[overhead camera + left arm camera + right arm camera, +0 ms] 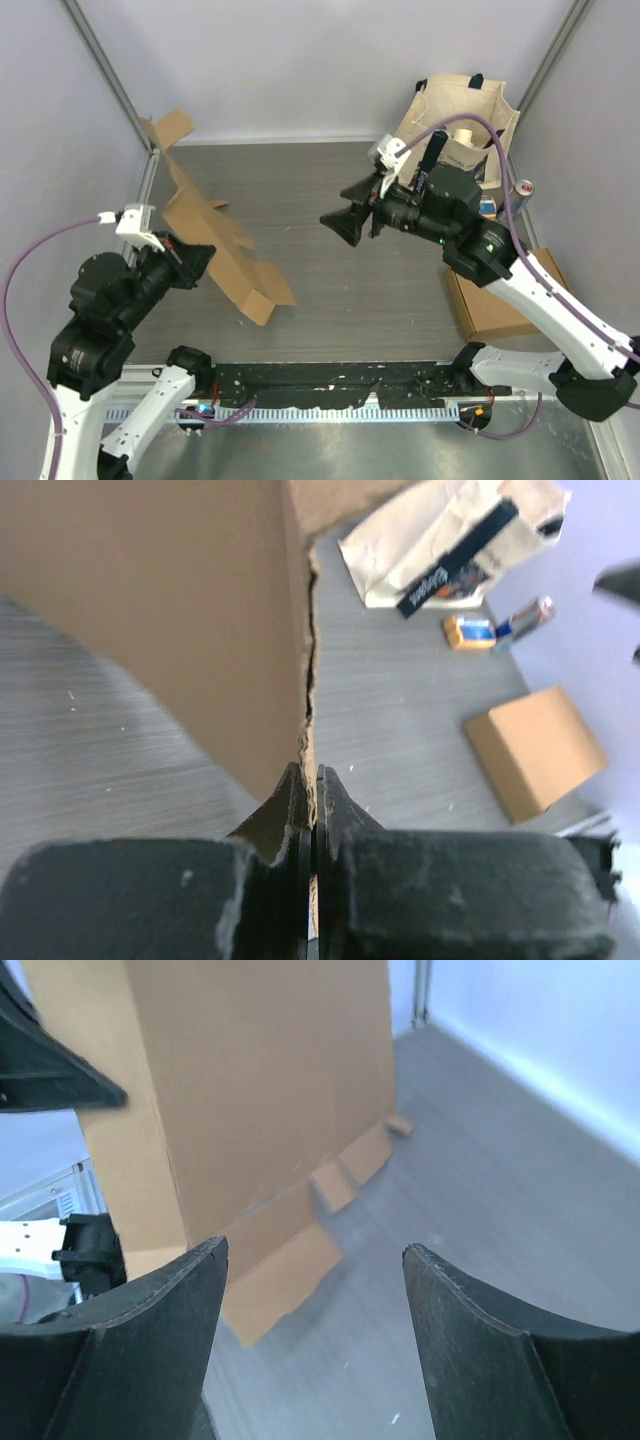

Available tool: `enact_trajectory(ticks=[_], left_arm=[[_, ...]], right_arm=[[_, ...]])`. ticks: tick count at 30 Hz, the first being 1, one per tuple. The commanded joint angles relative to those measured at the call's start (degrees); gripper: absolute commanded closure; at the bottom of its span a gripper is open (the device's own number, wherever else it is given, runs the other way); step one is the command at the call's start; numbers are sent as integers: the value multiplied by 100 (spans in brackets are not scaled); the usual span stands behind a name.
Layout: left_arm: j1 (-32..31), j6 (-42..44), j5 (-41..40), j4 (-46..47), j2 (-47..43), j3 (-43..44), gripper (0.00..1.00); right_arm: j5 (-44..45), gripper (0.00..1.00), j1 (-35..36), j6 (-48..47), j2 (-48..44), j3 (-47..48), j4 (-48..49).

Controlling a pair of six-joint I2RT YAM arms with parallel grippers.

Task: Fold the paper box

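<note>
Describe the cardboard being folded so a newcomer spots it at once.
On the table's left half, the left gripper is shut on a flat box blank, held up tilted. Unlike the closed box by the right arm, it has loose flaps.

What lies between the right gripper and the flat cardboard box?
Only bare table between right gripper and cardboard box, seen in the top view.
</note>
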Motion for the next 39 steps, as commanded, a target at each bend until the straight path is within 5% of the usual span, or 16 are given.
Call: enact_trajectory(ticks=[1,7,16,32,35,39], left_arm=[[30,1745,1153,-941,834,1082,100],[22,2475,1513,-1715,1389,2120,100],[-5,2432,1849,-1610,1399,2112,100],[-14,2353,2226,-1619,1610,2156,100],[-14,2353,2297,-1628,1566,2156,100],[-22,2388,2384,-1628,1513,2130,100]], right_arm=[[-930,25,27,-1613,919,935,414],[-1589,26,255,-3108,1728,2172,961],[-1212,26,1248,-4400,2565,4712,-910],[-957,27,1803,-4577,3127,4900,-930],[-1036,34,1803,-4550,3259,4909,-947],[-878,61,1803,-4419,3295,4883,-772]])
